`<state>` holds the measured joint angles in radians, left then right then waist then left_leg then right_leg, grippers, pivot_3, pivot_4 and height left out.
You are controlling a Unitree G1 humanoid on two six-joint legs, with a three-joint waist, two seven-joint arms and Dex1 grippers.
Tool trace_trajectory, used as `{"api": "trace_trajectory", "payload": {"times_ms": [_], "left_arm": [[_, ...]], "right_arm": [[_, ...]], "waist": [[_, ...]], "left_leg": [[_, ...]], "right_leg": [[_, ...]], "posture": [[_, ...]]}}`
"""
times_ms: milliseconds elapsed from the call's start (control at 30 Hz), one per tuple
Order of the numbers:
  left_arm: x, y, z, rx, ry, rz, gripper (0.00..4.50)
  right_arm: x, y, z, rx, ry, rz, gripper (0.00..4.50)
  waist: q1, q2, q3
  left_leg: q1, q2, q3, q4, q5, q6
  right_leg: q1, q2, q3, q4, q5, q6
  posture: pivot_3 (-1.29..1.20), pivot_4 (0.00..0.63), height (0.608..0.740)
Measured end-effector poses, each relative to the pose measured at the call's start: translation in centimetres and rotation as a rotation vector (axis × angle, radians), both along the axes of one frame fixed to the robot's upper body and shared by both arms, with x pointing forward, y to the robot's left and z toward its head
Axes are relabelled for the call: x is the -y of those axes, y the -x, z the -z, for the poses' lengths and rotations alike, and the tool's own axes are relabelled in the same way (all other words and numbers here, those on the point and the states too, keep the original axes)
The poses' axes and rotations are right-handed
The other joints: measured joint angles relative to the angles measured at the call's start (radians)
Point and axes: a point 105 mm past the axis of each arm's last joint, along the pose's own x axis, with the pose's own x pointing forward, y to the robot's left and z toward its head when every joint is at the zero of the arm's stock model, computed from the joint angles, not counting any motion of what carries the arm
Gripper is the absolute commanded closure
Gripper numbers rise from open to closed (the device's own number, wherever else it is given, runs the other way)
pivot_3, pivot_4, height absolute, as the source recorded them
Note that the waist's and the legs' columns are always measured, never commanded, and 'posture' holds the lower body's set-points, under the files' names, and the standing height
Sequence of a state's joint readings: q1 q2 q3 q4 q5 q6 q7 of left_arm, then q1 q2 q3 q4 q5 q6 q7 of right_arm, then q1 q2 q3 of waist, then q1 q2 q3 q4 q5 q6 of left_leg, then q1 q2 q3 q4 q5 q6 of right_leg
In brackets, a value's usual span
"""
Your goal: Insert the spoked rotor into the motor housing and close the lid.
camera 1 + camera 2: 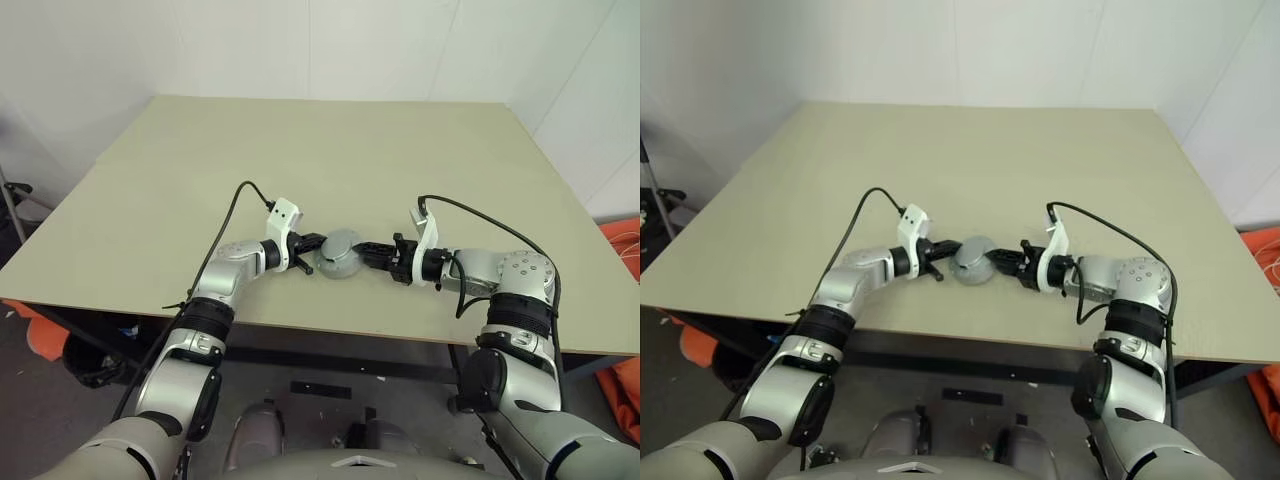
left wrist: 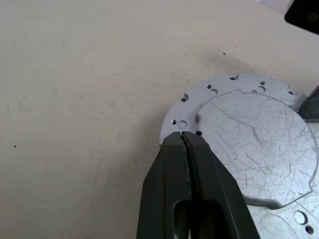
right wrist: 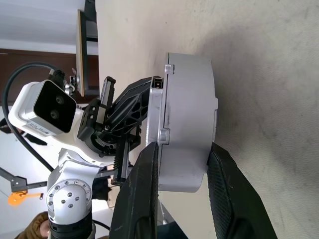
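Grey metal motor housing (image 1: 339,255), lid on, looks heavy, rigid, slick; right end effector (image 3: 182,164) clamps its wall; left end effector (image 2: 187,142) closed, tips touching flange; best held across wall.

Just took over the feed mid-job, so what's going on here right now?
The robot has a round grey motor housing between both hands near the front edge of the beige table. The right hand grips it across its thickness, one finger on each flat face. The left hand is shut, its tips at the housing's flanged rim. The lid looks already on; the windings are covered.
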<state>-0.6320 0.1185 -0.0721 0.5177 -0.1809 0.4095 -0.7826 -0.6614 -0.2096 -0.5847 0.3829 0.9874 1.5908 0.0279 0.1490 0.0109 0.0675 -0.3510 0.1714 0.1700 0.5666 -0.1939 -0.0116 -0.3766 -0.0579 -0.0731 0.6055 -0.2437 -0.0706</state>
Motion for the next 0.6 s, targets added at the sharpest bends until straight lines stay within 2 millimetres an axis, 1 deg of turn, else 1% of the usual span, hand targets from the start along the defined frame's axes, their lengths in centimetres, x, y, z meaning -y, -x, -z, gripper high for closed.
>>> {"api": "trace_trajectory", "payload": {"times_ms": [233,300,367,400,433,500,533,567,600], "left_arm": [[-0.1,-0.1,-0.2,-0.005,0.025,-0.021,4.43],[-0.3,-0.2,-0.6,-0.012,0.064,-0.048,4.43],[-0.7,-0.2,-1.3,-0.007,0.118,-0.076,4.43],[-1.1,0.1,-2.2,0.006,0.175,-0.090,4.43],[-1.1,0.5,-3.6,0.027,0.244,-0.085,4.43],[-0.7,1.9,-6.5,0.068,0.386,-0.041,4.43],[-1.0,2.6,-7.5,0.077,0.434,-0.031,4.43],[-1.8,3.4,-8.1,0.071,0.492,-0.038,4.43],[-2.6,4.1,-8.2,0.052,0.530,-0.056,4.43]], "right_arm": [[0.0,-0.1,0.1,-0.011,-0.021,0.025,3.35],[-0.1,-0.1,-0.1,-0.010,-0.047,0.035,3.35],[-0.2,-0.4,-0.6,0.003,-0.069,0.038,3.35],[-0.3,-0.5,-1.0,0.014,-0.077,0.039,3.35],[-0.3,-0.6,-1.1,0.016,-0.081,0.043,3.35],[-0.6,-0.7,-0.9,0.006,-0.084,0.044,3.35],[-0.8,-0.6,-0.8,-0.002,-0.089,0.037,3.35],[-1.0,-0.6,-0.6,-0.008,-0.089,0.035,3.35],[-0.8,-0.7,-0.6,-0.010,-0.084,0.041,3.35]], "waist": [[-0.001,0.000,0.000],[-0.001,0.000,0.000],[0.000,0.000,0.000],[-0.002,0.000,0.000],[0.000,0.000,0.000],[0.002,0.000,0.000],[0.001,0.000,0.000],[0.001,0.001,0.000],[0.000,0.001,0.000]], "left_leg": [[0.000,0.000,0.000,0.000,0.000,0.000],[-0.002,0.000,0.000,0.000,0.000,0.000],[-0.006,0.000,0.000,0.001,0.000,0.000],[-0.010,0.000,0.000,0.002,0.000,0.000],[-0.014,0.001,-0.001,0.004,0.000,0.000],[-0.019,0.001,-0.001,0.006,0.000,0.001],[-0.019,0.001,-0.001,0.006,0.000,0.001],[-0.019,0.001,-0.001,0.006,0.000,0.001],[-0.018,0.001,-0.001,0.006,0.000,0.001]], "right_leg": [[-0.001,0.000,0.000,0.000,0.000,0.000],[-0.002,0.000,0.000,0.001,0.000,0.000],[-0.007,0.000,0.000,0.002,0.000,0.000],[-0.010,0.000,0.000,0.003,0.000,0.000],[-0.012,0.000,-0.002,0.003,0.001,0.000],[-0.015,0.000,-0.002,0.005,0.002,0.002],[-0.015,0.000,-0.002,0.005,0.002,0.002],[-0.015,0.000,-0.002,0.006,0.002,0.002],[-0.015,0.000,-0.002,0.006,0.002,0.002]], "posture": [[0.00,0.000,0.740],[0.00,0.000,0.740],[0.00,0.000,0.740],[0.00,0.000,0.740],[0.00,0.000,0.740],[0.00,0.000,0.740],[0.00,0.000,0.740],[0.00,0.000,0.740],[0.00,0.000,0.740]]}}
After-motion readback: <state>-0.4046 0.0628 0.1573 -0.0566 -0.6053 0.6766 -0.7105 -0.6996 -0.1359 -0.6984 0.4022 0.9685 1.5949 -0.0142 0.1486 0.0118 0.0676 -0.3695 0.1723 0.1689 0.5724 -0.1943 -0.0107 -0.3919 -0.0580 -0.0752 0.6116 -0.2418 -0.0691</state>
